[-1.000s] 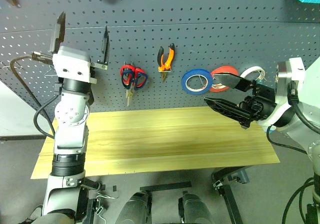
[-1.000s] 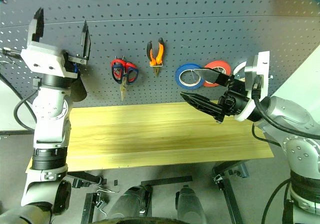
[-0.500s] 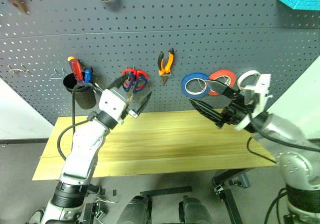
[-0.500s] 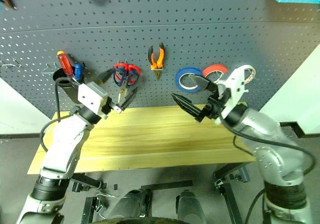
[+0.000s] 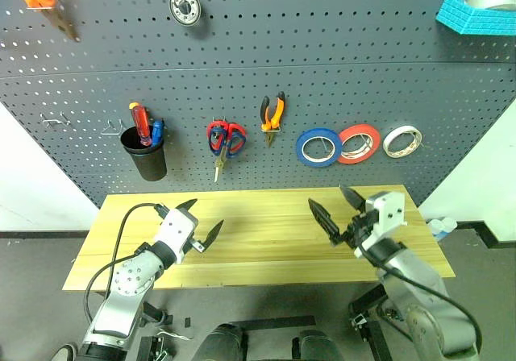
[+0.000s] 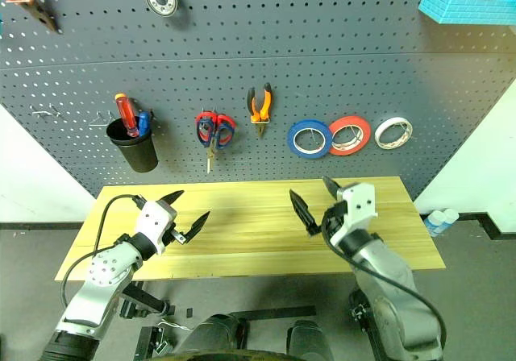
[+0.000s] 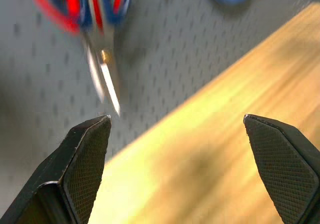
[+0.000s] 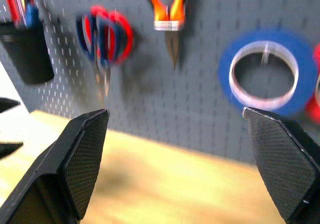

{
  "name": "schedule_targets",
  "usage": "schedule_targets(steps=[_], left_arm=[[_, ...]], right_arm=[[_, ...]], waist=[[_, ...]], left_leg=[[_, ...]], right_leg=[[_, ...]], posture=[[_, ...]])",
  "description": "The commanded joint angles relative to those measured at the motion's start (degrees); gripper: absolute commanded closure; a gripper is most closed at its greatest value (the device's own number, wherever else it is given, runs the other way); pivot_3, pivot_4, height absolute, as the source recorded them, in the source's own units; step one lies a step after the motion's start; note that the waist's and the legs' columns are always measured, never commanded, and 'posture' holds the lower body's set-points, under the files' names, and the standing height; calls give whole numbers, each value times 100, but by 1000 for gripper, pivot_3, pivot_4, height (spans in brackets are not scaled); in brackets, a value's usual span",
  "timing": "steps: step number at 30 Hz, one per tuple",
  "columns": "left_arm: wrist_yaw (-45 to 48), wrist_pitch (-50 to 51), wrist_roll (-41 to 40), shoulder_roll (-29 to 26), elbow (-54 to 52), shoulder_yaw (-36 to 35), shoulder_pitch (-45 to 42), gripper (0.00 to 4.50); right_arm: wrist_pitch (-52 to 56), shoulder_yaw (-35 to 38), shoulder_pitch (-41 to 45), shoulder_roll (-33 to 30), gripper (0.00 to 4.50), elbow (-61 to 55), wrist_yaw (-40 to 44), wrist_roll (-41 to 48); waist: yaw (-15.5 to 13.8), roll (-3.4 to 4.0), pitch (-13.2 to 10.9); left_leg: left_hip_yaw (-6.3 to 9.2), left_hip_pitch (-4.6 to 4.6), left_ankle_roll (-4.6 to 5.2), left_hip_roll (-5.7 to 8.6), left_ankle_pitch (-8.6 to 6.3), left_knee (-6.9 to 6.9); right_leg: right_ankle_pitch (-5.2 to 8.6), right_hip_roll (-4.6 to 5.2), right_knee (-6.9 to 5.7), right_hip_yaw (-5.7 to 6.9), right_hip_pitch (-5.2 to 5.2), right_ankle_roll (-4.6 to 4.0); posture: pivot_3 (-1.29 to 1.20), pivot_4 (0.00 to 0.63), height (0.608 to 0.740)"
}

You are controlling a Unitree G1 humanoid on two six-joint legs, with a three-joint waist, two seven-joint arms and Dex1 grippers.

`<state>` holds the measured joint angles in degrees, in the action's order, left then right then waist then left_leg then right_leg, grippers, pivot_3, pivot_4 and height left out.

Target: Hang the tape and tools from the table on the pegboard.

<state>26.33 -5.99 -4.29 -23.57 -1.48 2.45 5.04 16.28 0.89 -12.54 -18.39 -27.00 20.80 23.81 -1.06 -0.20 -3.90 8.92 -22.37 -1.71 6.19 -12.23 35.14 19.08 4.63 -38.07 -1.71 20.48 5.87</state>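
Both arms have dropped since a second ago: your left gripper came down from high against the pegboard, and your right gripper sank from beside the tape rolls, so both now hang low over the table.

Taking the pegboard as your landmark, the table runs along its foot, and you can see nothing lying on the bare planks. Hung across the board's middle row, starting from your left, you have a black cup holding the red-handled screwdriver and a blue-handled one, then the scissors, where red and dark blue-black handles overlap on one hook, then the pliers with orange-and-black handles. Next along the board hangs the blue tape, touching a red-orange roll, with a white roll just beyond.

Your left gripper stands with its fingers spread wide and nothing between them, below the scissors. Your right gripper is likewise fully spread and empty, in front of the board beneath the blue tape.
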Motion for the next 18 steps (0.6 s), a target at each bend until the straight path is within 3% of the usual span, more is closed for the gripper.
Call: schedule_targets(steps=[1, 8, 18], left_arm=[[41, -146, -139, 29, 362, -218, -93, 71], [306, -414, -244, 56, 727, -280, -155, 71], [348, -371, -436, 8, 15, -551, 653, 71]], right_arm=[[-425, 31, -102, 128, 0, 263, 160, -113], [-452, -157, -332, 276, 0, 357, 470, 20], [-666, -135, -415, 614, 0, 581, 121, -320]], waist=[[22, 6, 10], [27, 22, 37], [20, 18, 69]], left_leg=[[0, 1, 0, 0, 0, 0], [0, 4, 0, -3, 0, -2], [0, 3, -7, -3, -7, -6]], right_leg=[[0, 0, 0, 0, 0, 0], [-5, -3, -1, -1, 1, 10], [5, 0, -1, -12, 2, -4]], posture=[[9, 0, 740], [6, 0, 740], [57, 0, 740]])
